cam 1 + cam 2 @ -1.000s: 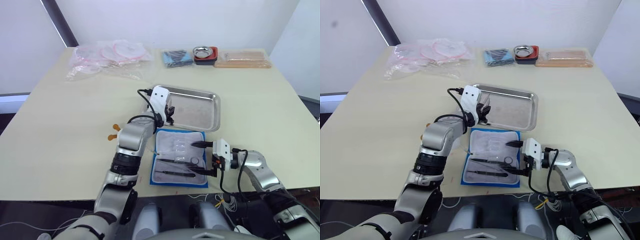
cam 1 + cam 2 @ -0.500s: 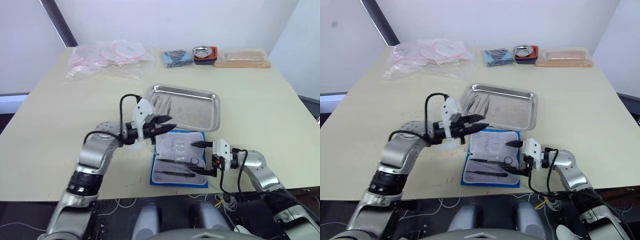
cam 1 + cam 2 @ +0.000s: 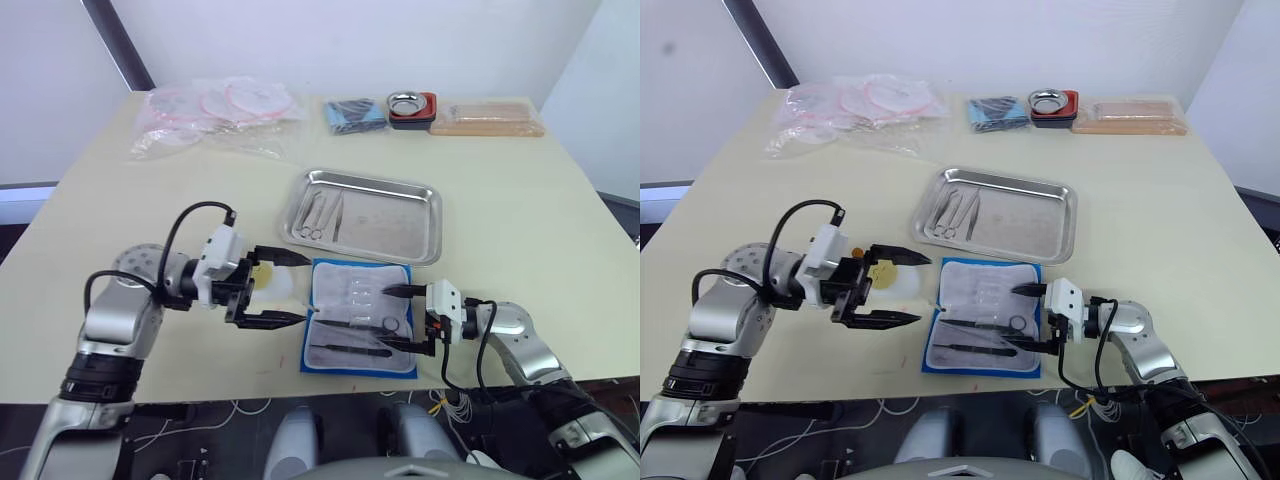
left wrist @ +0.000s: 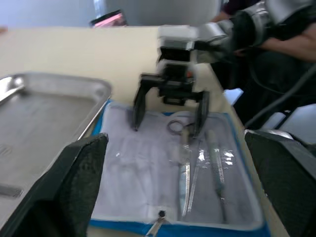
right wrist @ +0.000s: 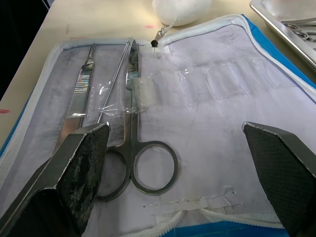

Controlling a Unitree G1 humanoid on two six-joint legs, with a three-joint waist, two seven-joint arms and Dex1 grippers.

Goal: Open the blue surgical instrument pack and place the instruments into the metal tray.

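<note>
since the open right end effector (image 3: 400, 316) straddles the scissors (image 5: 132, 148), take those stiff, slippery tools by their ring handles.

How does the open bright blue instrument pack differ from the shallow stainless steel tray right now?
The open bright blue fabric pack is soft, with a pale lining; the shallow stainless steel tray is rigid and shiny. The pack lies nearer the robot, the tray beyond it. The pack holds ring-handled scissors and slim straight tools under clear straps; the tray's few instruments lie loose at its left end. Both are rectangular and lie flat.
</note>
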